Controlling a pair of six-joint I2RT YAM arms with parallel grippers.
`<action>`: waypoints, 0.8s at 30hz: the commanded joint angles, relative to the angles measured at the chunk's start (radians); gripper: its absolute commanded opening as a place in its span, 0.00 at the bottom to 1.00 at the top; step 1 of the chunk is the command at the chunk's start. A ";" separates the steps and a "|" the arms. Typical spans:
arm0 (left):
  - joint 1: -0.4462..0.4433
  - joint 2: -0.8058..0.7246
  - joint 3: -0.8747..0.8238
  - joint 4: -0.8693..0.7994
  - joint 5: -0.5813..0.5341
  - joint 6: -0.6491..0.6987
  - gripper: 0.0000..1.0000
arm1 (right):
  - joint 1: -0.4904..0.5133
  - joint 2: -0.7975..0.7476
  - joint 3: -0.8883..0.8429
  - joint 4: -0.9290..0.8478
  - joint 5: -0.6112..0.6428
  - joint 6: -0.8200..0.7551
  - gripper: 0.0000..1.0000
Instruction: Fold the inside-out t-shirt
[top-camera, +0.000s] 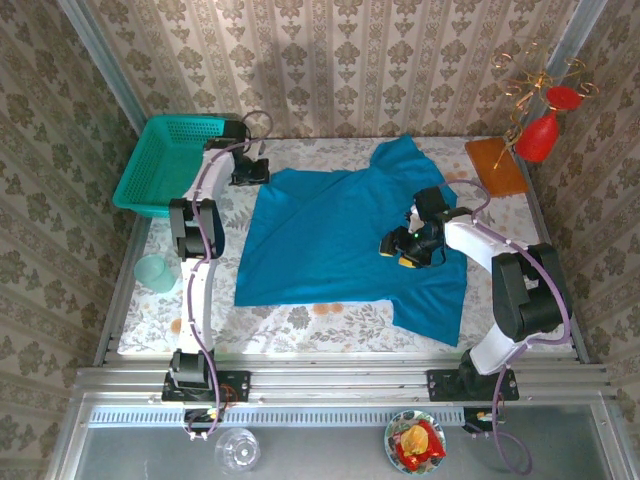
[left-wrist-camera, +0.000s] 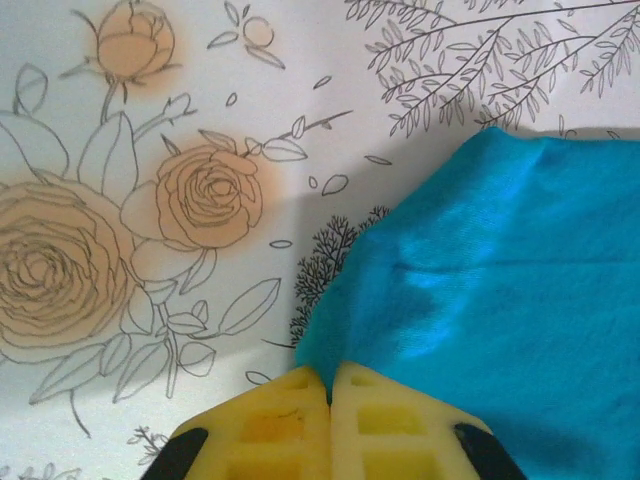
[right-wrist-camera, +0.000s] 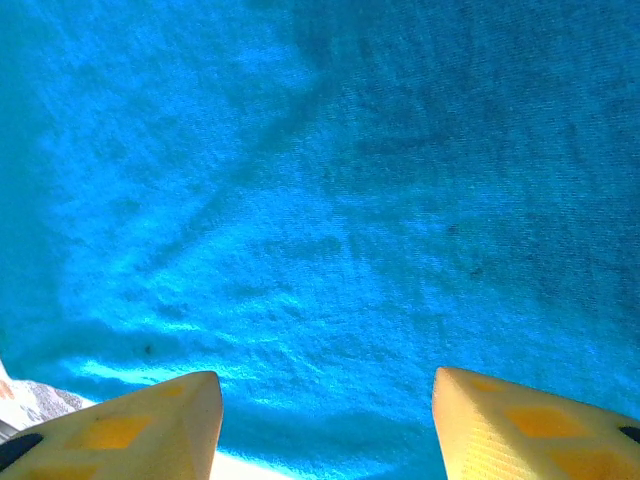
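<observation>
At the t-shirt (left-wrist-camera: 500, 300) corner, left gripper (left-wrist-camera: 328, 378) jaws press together, pinch hidden; right gripper (right-wrist-camera: 326, 378) jaws spread.

The t-shirt (top-camera: 330, 250) is soft matt knit cloth; the basket (top-camera: 140, 200) is probably glossy plastic mesh.

Walls (top-camera: 330, 60) on three sides, beige damask wallpaper. Surface (top-camera: 300, 322) under white cloth with line-drawn roses, peach tints. Aluminium rail (top-camera: 340, 380) along the near edge, grey metal corner posts (top-camera: 100, 50). Light bright and even, shadows soft.
</observation>
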 joint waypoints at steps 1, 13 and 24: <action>0.019 -0.068 0.030 0.040 -0.046 0.019 0.03 | 0.007 -0.029 0.010 -0.041 0.024 0.003 0.59; -0.032 -0.160 -0.044 0.038 -0.027 0.161 0.03 | 0.006 -0.065 -0.026 -0.046 0.035 0.003 0.59; -0.233 -0.600 -0.711 0.187 0.273 0.325 0.38 | -0.007 -0.087 -0.054 -0.047 0.049 -0.010 0.59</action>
